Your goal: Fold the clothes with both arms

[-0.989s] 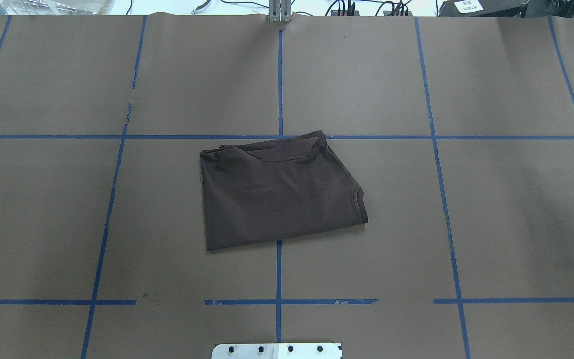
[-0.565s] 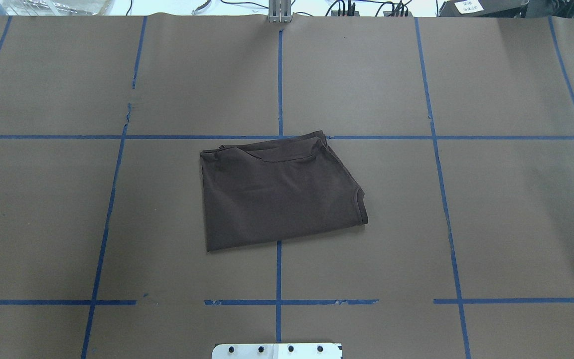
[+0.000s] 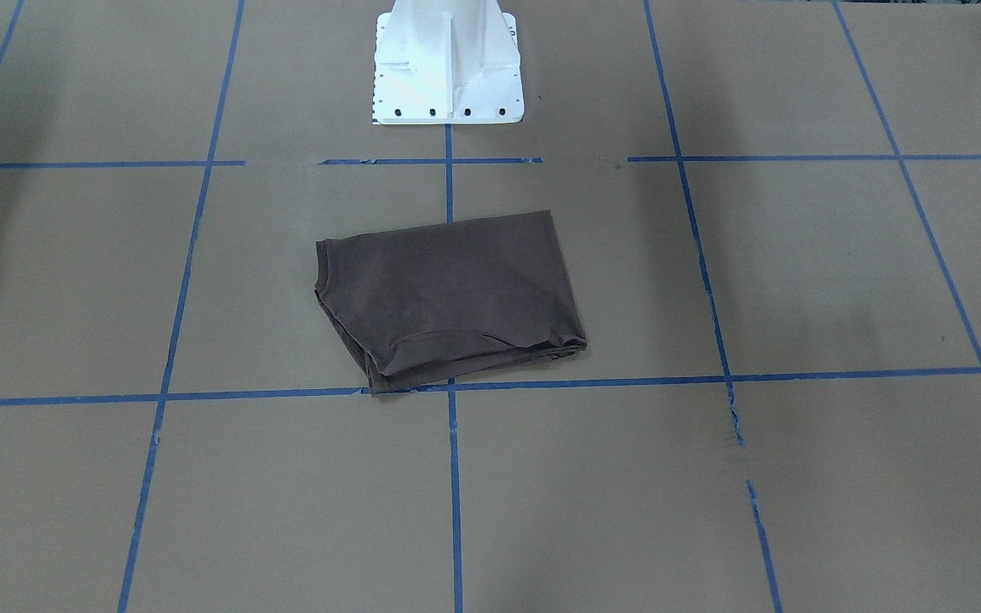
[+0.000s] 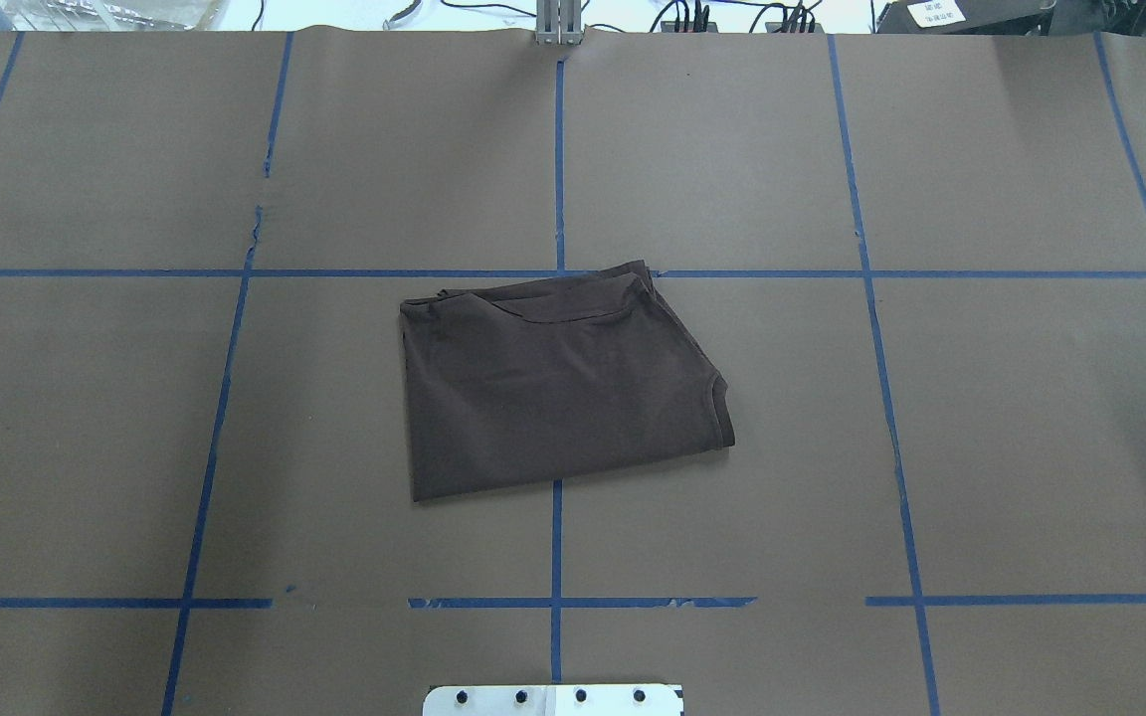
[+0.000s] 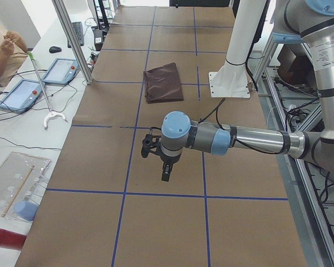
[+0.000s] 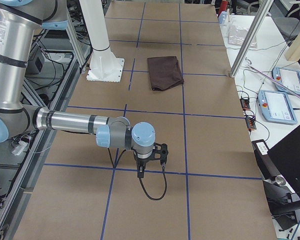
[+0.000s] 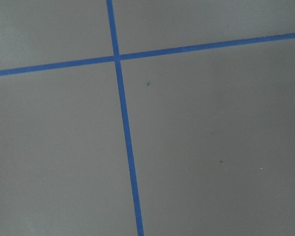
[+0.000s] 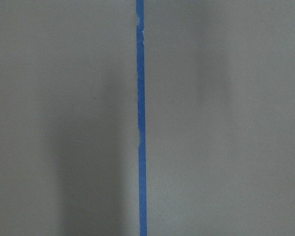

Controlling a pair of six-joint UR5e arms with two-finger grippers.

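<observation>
T-shirt [image 4: 558, 388] edge meets tape line [image 4: 782, 273]; left arm [image 5: 256, 139], right arm [image 6: 70, 121] well away.

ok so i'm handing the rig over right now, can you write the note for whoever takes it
Left tool: over bare table toward the robot's left end, holding nothing. Open or shut cannot be told from the side view.
Right tool: over bare table toward the right end, holding nothing. Its state is likewise unclear.
T-shirt: lies mid-table as a compact folded packet in front of the white pedestal. Neither tool touches it.
Done: the folding looks complete.
Left: probably nothing. The layers at the far edge sit slightly uneven, so a tidy-up is optional.
</observation>
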